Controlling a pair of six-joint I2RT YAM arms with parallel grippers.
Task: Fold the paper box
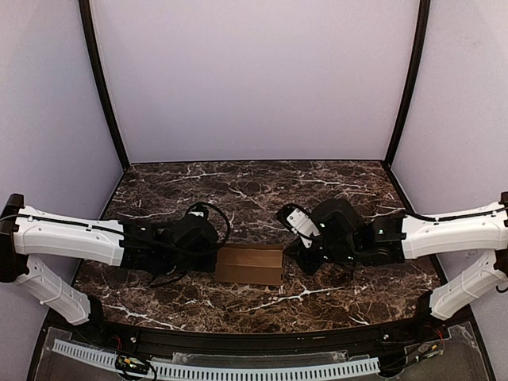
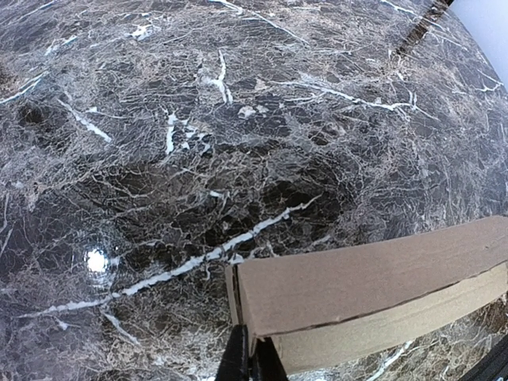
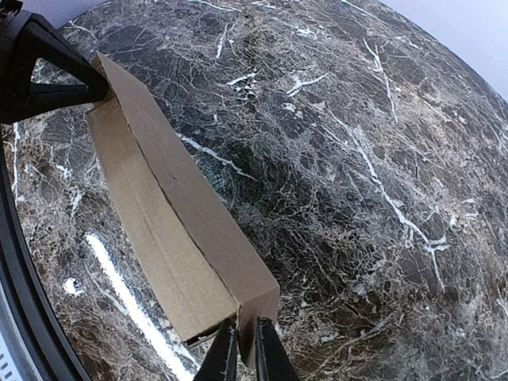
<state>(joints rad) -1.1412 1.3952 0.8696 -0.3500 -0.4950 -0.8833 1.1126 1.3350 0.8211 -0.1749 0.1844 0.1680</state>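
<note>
The paper box (image 1: 250,265) is a narrow brown cardboard box held up above the marble table between my two arms. My left gripper (image 1: 213,260) is shut on the box's left end; in the left wrist view the box (image 2: 373,294) runs off to the right and my fingers (image 2: 252,361) pinch its end flap. My right gripper (image 1: 290,255) is shut on the right end; in the right wrist view the box (image 3: 171,214) stretches away to the upper left and my fingers (image 3: 242,357) pinch its near end wall. The left gripper (image 3: 36,67) shows at the box's far end.
The dark marble table (image 1: 254,198) is walled by pale lilac panels at the back and sides. A black rim (image 1: 238,337) and a white cable strip (image 1: 222,369) run along the near edge.
</note>
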